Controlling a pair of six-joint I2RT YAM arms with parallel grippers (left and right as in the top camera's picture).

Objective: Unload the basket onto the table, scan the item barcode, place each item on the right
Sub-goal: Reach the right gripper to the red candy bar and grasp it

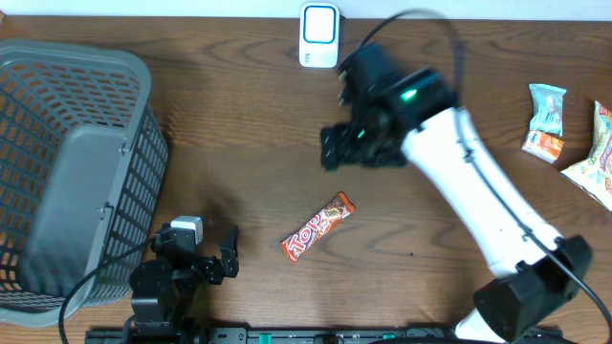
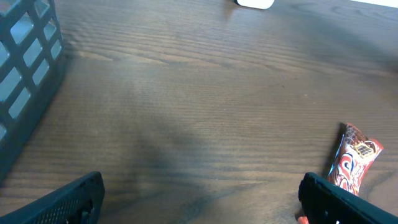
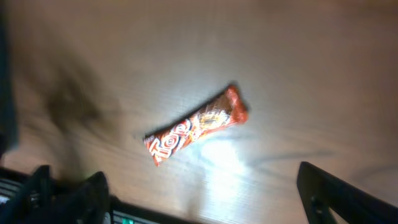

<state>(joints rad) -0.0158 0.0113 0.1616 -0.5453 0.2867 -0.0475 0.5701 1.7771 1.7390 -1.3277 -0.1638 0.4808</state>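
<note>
Right gripper (image 1: 337, 146): my arm extended forward, raised over table (image 1: 239, 115); jaws wide, holding nothing. Candy bar (image 3: 196, 124) below, ahead of fingertips (image 3: 333, 194).

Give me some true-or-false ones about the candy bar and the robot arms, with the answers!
1. The candy bar lies on the table. True.
2. The right fingers hold the candy bar. False: they are open, and the bar lies untouched.
3. The basket is full of snacks. False: it looks empty.
4. A white scanner sits at the table's far edge. True.
5. The left fingers are shut. False: they are wide open.
</note>
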